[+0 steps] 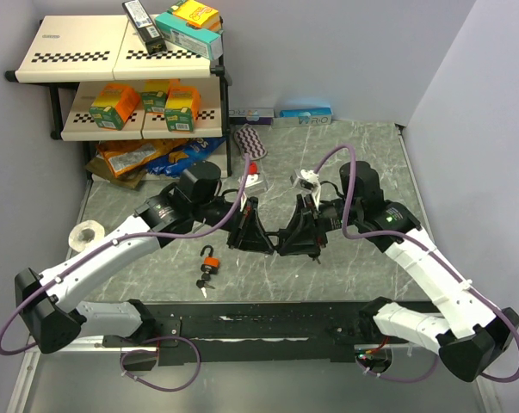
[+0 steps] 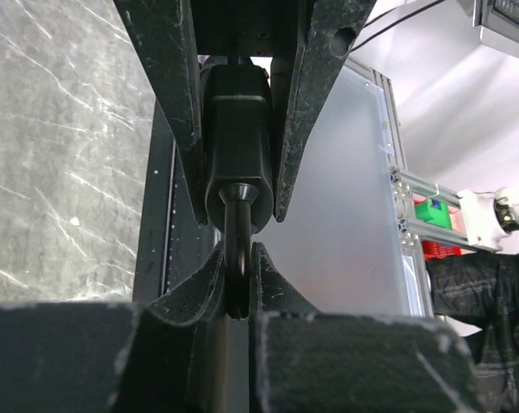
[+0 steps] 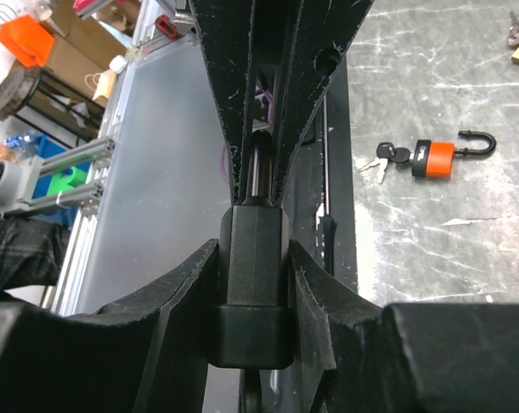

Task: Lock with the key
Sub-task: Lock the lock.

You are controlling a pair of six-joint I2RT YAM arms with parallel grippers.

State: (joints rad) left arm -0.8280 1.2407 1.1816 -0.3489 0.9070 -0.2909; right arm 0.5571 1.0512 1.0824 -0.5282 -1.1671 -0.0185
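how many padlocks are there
2 in plain view: an orange padlock lying open on the table, and a black padlock held between the left gripper and the right gripper. More could be hidden under the left arm or on the shelf.

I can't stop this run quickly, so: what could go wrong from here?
1. Both grippers clamp one black lock. The left gripper pinches only its thin shackle and the right gripper holds its body, so an off-axis pull could slip it.
2. The orange padlock lies open, with the key in it, untouched while both grippers are busy.
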